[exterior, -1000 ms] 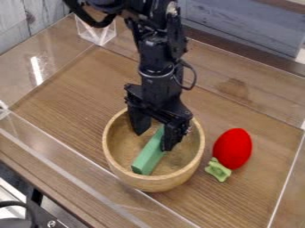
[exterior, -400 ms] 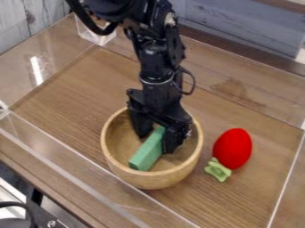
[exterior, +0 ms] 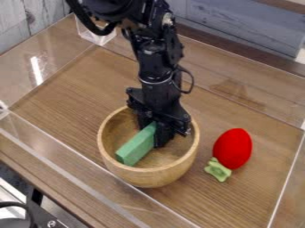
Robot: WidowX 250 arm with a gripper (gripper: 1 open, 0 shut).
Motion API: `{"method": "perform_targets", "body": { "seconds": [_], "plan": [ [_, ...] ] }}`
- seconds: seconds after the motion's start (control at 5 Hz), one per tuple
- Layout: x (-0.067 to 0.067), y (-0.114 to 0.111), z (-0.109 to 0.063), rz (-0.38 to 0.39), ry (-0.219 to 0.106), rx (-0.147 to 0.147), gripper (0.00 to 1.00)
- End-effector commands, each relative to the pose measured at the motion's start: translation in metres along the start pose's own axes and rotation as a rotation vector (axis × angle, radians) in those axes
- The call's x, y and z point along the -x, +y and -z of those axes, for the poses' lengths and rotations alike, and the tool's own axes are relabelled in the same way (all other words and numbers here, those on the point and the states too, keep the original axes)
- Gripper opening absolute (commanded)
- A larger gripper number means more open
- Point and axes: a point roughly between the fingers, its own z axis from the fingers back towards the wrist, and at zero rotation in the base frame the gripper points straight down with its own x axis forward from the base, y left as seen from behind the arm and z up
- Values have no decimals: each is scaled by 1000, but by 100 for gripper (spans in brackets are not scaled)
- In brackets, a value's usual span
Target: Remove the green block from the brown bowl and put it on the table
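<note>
- The table [exterior: 84,107] is a brown wood-grain top with clear acrylic walls [exterior: 48,58] along its edges.
- The brown bowl [exterior: 119,165] stands upright toward the table's near edge, roughly midway along it.
- The green block [exterior: 136,145] lies inside the bowl, tilted: its lower end sits toward the bowl's near-left inner wall and its upper end rises toward the far-right rim.
- The pincer [exterior: 161,132] points straight down into the far-right part of the bowl, directly over the block's upper end.
- The pincer's jaws are drawn together on the upper end of the green block; the dark fingers flank that end with no visible gap.
- The rest of the block extends out from the pincer, down and to the left, across the bowl's hollow.
- The black arm [exterior: 149,44] rises from the pincer toward the table's far-left corner.
- A red toy fruit [exterior: 233,147] with a small light-green stub [exterior: 217,170] lies on the table just right of the bowl, apart from it, near the right edge.
</note>
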Motion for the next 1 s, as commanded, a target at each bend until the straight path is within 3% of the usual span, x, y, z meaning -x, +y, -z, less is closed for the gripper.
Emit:
{"method": "perform_targets", "body": {
  "seconds": [0.0, 0.8],
  "plan": [
    [-3, -2, -1, 10, -24, 16, 0],
    [-7, -10, 12, 43, -28, 53, 0]
  ]
}}
